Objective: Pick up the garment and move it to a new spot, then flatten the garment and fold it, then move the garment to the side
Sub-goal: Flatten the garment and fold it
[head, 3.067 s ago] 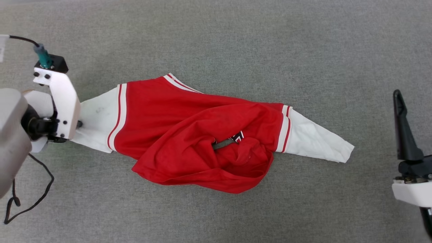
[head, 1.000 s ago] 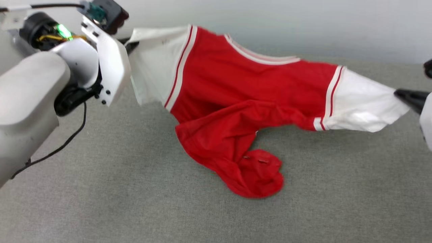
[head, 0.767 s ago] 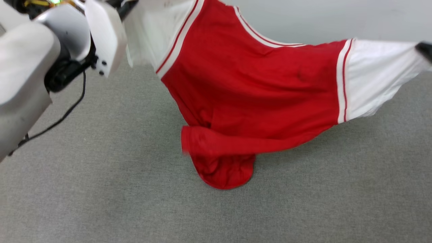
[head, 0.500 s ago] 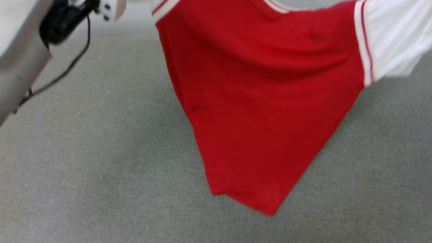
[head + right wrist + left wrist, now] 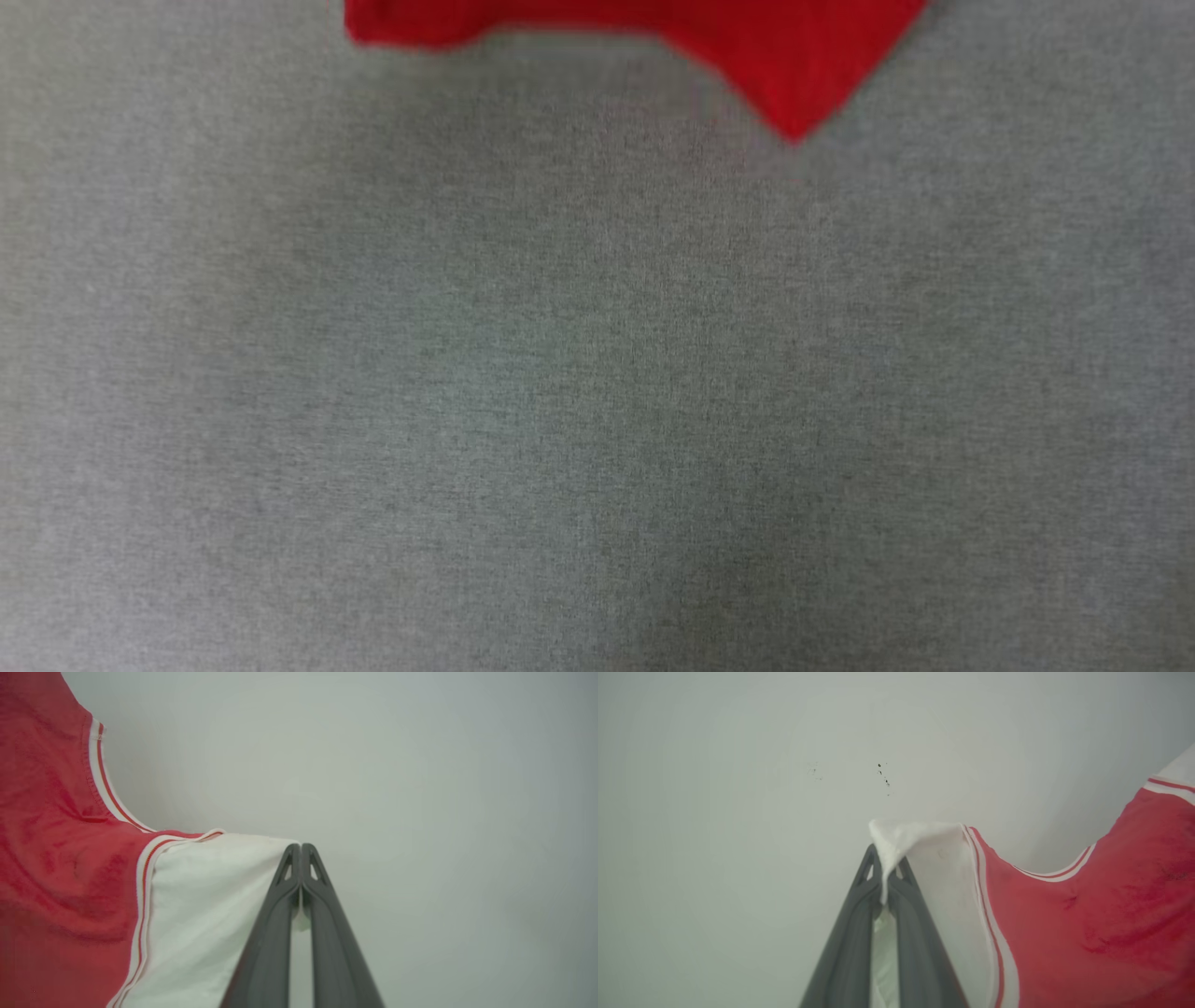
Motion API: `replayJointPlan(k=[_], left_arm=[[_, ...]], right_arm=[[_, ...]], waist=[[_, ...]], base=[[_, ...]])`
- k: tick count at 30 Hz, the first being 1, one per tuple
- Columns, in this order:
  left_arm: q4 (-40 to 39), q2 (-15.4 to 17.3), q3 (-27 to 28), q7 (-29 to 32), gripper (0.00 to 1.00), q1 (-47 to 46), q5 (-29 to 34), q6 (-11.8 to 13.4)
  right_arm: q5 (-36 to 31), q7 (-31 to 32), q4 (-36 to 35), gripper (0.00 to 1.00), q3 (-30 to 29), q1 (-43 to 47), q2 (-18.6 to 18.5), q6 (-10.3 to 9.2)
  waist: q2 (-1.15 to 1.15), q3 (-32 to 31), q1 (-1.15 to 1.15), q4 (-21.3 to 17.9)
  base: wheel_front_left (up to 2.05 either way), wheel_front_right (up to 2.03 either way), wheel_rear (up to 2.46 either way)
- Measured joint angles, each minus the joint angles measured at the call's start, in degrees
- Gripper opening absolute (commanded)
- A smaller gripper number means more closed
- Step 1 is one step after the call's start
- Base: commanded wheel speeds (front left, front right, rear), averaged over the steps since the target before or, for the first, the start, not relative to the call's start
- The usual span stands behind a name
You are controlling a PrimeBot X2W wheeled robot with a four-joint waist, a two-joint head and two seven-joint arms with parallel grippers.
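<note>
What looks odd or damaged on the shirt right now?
The shirt has dark creases on its red body below the collar trim, so it looks wrinkled. Small dark specks also mark the pale wall behind. No tear shows.

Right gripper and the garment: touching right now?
Touching. Right wrist view shows the right gripper, jaws shut, pinching the garment by its white sleeve.

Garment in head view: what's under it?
Grey cloth surface lies below the red hem of the garment. Whatever is behind that red fabric is covered.
</note>
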Motion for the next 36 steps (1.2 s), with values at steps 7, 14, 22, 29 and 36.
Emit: replayJointPlan(k=[7,14,22,29,36], left_arm=[[4.43,-0.93,1.57,-1.96,0.00,-4.79,-0.67,-1.55],[9.47,-2.56,0.82,-5.31,0.00,-1.27,-2.00,-3.13],[13.34,-3.68,-0.49,-10.40,0.00,13.69,-5.80,-4.53],[11.83,-1.31,-1.87,-12.58,0.00,31.66,-8.66,-4.82],[8.27,0.77,-2.34,-13.07,0.00,49.05,-11.48,-4.89]], right_arm=[[-1.35,-3.03,6.99,0.00,4.08,-11.65,2.48,0.00],[0.40,-7.45,14.51,0.00,10.92,-10.88,4.47,0.01],[7.46,-17.35,22.20,0.00,14.78,3.50,9.77,0.01],[11.55,-22.88,22.74,0.00,21.15,19.08,11.98,0.01],[15.83,-24.70,19.38,0.00,26.91,33.29,10.25,0.01]], waist=[[0.00,5.38,0.00,0.33],[0.00,8.09,0.00,0.43],[0.00,4.58,0.00,0.19],[0.00,-1.41,-0.01,-0.83],[0.00,-8.04,-0.01,-1.57]], base=[[0.00,0.00,0.00],[0.00,0.00,0.00],[0.00,0.00,0.00],[0.00,0.00,0.00],[0.00,0.00,0.00]])
